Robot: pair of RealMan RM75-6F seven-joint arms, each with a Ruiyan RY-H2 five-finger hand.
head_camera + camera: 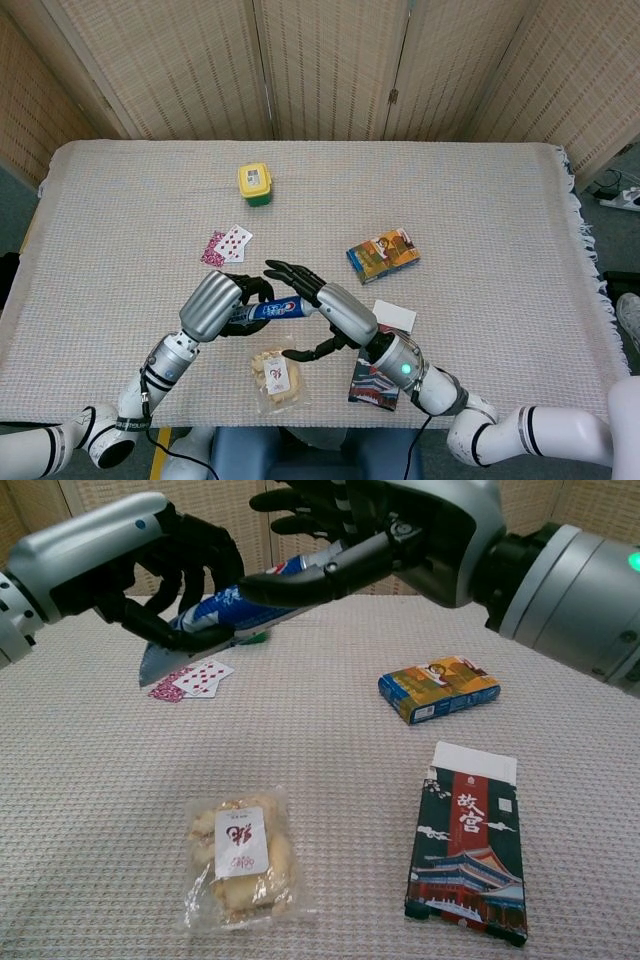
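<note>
I see the table (480,190) with its woven cover, and both hands are over the middle of its near edge. My left hand (222,304) has its fingers closed around the tail end of the toothpaste tube (272,309), above the snack bag (274,376). The tube's long axis runs from left to right, and its cap end points to my right hand (322,305). That hand is spread open, fingers above and thumb below the tube; I cannot tell if it touches it.

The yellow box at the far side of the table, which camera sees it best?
The head view: the yellow box shows whole, lid and green base, alone on the cloth. In the chest view it hides behind the toothpaste tube that the left hand holds; only a green sliver shows.
</note>
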